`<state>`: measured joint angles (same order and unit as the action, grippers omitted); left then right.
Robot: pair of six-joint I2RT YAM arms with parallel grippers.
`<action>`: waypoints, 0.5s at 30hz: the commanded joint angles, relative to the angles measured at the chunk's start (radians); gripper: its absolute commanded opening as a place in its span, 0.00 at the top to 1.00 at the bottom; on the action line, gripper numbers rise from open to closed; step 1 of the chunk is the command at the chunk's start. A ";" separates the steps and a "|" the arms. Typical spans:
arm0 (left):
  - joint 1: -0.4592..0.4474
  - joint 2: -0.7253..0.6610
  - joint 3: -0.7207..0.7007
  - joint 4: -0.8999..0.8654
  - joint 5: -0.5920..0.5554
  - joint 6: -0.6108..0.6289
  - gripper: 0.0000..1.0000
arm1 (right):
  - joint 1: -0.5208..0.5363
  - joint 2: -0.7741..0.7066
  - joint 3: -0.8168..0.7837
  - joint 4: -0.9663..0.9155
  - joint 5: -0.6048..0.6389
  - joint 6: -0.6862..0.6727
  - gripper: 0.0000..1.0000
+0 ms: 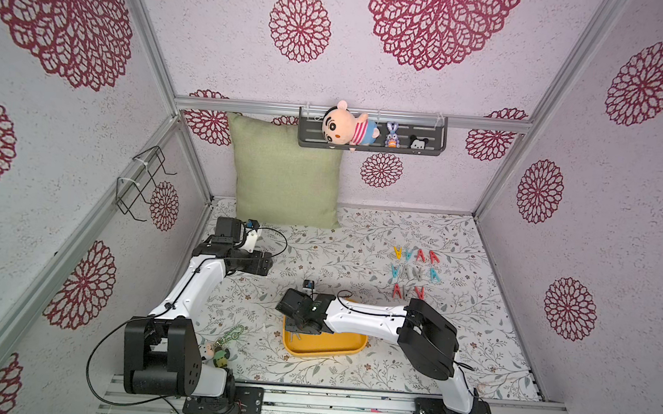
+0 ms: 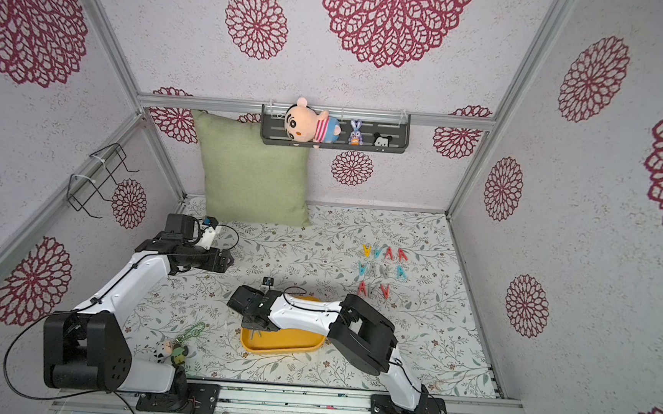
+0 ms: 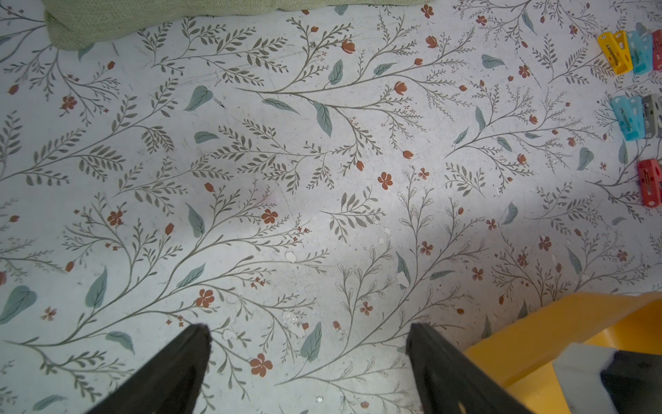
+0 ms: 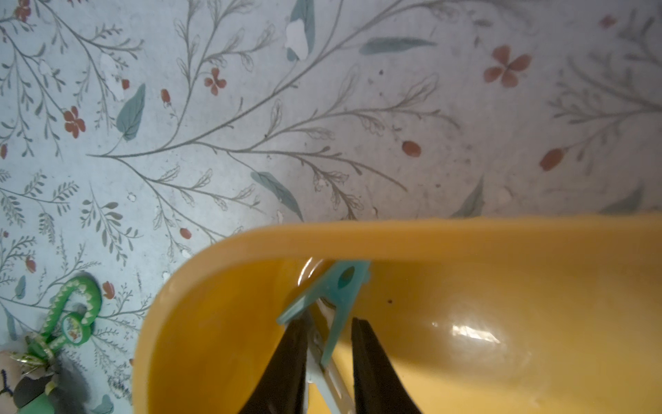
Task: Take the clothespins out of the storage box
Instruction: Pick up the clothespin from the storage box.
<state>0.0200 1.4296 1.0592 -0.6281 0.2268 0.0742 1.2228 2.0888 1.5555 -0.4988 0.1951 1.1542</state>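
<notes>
Noting slip risk: your right pincer [image 4: 327,320] straddles the teal A-shaped plastic clothespin [image 4: 344,283], tilted by the wall of the shallow yellow plastic storage box [image 4: 430,236]. Firm grip? Can't tell. A skewed hold could drop it back inside. The left pincer [image 3: 308,329] gapes, empty.

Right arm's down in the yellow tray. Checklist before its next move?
1. Teal clothespin between the right pincer's fingers: ok. It leans in a corner of the tray.
2. Grip closed on it: not ok. One finger touches it, and a gap shows at the other.
3. Left pincer out of the way: ok. It is open over bare table and holds nothing.
4. Room to set it down: ok. The laid-out clothespins form three rows, and the row nearest the tray holds only three.
5. Other clothespins in the tray: cannot tell. The arm hides part of it.
</notes>
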 commanded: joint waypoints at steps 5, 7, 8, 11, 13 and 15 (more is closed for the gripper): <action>0.008 -0.017 -0.006 0.015 0.019 -0.004 0.06 | -0.009 0.011 0.003 -0.013 0.007 0.012 0.72; 0.008 -0.017 -0.005 0.015 0.019 -0.004 0.06 | -0.012 0.013 0.003 -0.004 0.006 0.009 0.73; 0.007 -0.017 -0.005 0.015 0.019 -0.004 0.06 | -0.013 0.014 0.003 -0.002 0.007 0.006 0.73; 0.008 -0.017 -0.006 0.016 0.019 -0.002 0.06 | -0.014 0.017 0.002 -0.004 0.015 0.007 0.72; 0.008 -0.017 -0.007 0.016 0.019 -0.002 0.06 | -0.016 0.022 0.002 -0.010 0.017 0.007 0.73; 0.008 -0.017 -0.007 0.016 0.018 -0.002 0.06 | -0.016 0.028 -0.001 -0.011 0.020 0.007 0.73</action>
<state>0.0200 1.4296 1.0592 -0.6281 0.2310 0.0742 1.2125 2.1029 1.5551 -0.4938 0.1974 1.1534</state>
